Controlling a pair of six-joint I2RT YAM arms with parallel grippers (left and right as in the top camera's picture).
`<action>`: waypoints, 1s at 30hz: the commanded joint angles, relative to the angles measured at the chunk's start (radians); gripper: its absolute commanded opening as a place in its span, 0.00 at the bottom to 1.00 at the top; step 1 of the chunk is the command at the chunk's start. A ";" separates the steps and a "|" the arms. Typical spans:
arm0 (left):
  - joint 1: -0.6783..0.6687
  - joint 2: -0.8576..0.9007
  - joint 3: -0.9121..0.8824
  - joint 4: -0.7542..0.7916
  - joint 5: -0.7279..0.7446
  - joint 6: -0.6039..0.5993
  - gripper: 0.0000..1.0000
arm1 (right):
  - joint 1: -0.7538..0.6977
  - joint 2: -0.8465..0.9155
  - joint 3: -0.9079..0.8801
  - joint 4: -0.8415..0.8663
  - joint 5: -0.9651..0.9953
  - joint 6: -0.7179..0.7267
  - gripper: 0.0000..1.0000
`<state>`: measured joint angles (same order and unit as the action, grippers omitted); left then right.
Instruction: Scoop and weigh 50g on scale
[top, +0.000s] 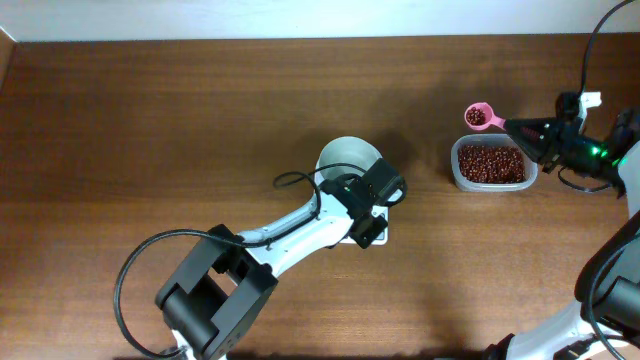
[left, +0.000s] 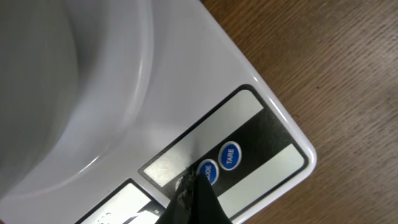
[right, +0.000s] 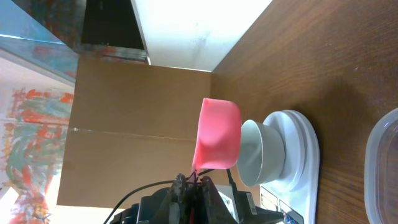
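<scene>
In the left wrist view, the scale (left: 205, 74) runs off the left and bottom edges. Its display (left: 115, 205) is clipped at the lower edge, so you can't read it, and the left gripper (left: 189, 202) hides part of one blue button (left: 208, 171). From overhead, your left arm (top: 290, 230) covers part of the scale's body, leaving the bowl and a corner of the scale at centre frame. In the right wrist view the scoop (right: 217, 134) shows only its outside, contents unseen, and the clear tub (right: 384, 168) is cut by the right edge.

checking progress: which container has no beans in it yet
The white bowl on the scale looks empty; the clear tub and the pink scoop both hold red-brown beans.
</scene>
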<state>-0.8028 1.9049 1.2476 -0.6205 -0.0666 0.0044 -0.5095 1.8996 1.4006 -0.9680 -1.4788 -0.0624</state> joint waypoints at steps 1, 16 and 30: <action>-0.002 0.014 -0.003 -0.003 -0.032 0.007 0.00 | 0.013 0.009 -0.006 0.000 -0.002 -0.008 0.04; -0.001 0.065 -0.003 -0.002 -0.036 0.008 0.00 | 0.013 0.009 -0.006 0.000 -0.002 -0.008 0.04; 0.032 -0.179 0.201 -0.288 -0.035 0.016 0.00 | 0.013 0.009 -0.006 -0.005 0.053 -0.008 0.04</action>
<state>-0.7822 1.7321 1.4460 -0.9005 -0.0917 0.0048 -0.5091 1.8996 1.4006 -0.9680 -1.4673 -0.0624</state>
